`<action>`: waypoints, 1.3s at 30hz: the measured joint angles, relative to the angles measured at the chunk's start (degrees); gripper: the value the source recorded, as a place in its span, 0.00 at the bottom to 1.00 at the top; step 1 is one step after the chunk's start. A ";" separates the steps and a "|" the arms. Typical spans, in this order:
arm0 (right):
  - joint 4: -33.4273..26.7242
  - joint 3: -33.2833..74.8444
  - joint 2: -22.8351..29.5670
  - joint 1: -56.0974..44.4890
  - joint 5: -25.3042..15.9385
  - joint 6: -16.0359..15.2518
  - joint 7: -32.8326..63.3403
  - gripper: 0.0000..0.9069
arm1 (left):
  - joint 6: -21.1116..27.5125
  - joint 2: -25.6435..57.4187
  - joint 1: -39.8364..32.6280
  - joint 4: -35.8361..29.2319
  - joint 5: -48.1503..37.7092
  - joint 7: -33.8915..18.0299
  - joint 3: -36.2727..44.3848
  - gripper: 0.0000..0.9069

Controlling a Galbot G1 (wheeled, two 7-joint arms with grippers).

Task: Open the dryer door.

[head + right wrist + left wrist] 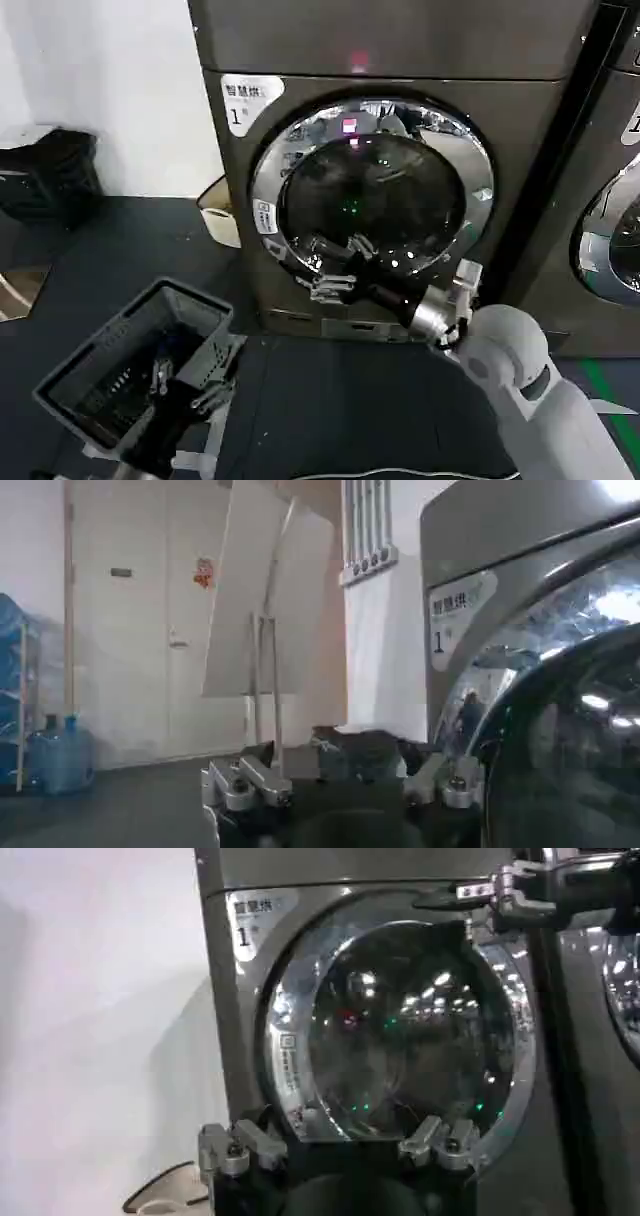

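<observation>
Head view puts my right gripper [325,278] low on the dryer door [372,190], its fingers [318,291] against the lower-left stretch of the chrome ring. The door sits flush in the front of the dark grey machine with the white "1" sticker [243,103], so I judge it not yet opened.

The main risk, as I see it, is slipping. The ring is polished and curved, and if I pull before anything is hooked behind its edge, my fingers could skate off and leave the door latched. I also can't make out a handle or recess where I'm touching, so I may be pulling at the wrong place on the rim. A pull that runs sideways instead of along the door's swing would strain the arm against the hinge.

My right fingers stand spread, holding nothing; in the right wrist view they sit just beside the glass and ring, and whether a tip is truly behind the edge I cannot tell.

My left gripper [185,385] hangs over the grey basket [75,385] on the floor, well apart from the door, fingers spread and empty.
</observation>
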 joint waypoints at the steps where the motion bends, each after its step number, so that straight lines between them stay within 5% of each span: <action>1: -0.32 0.22 -0.03 -0.31 -1.25 0.36 -0.76 1.00 | 0.00 -0.03 -0.05 -0.05 0.00 0.08 0.02 1.00; 11: -8.86 0.36 1.16 1.38 -9.35 8.12 -5.92 1.00 | 0.40 0.13 -0.12 -1.13 0.68 1.30 -0.04 1.00; 19: -21.17 -2.74 3.67 6.23 -14.89 15.69 -9.06 1.00 | 1.04 0.26 -0.44 -1.06 0.68 1.94 -0.52 1.00; 39: -39.66 -13.46 12.63 19.59 -18.47 18.14 -6.95 1.00 | 1.63 -0.37 0.11 -1.10 1.28 1.51 -1.31 1.00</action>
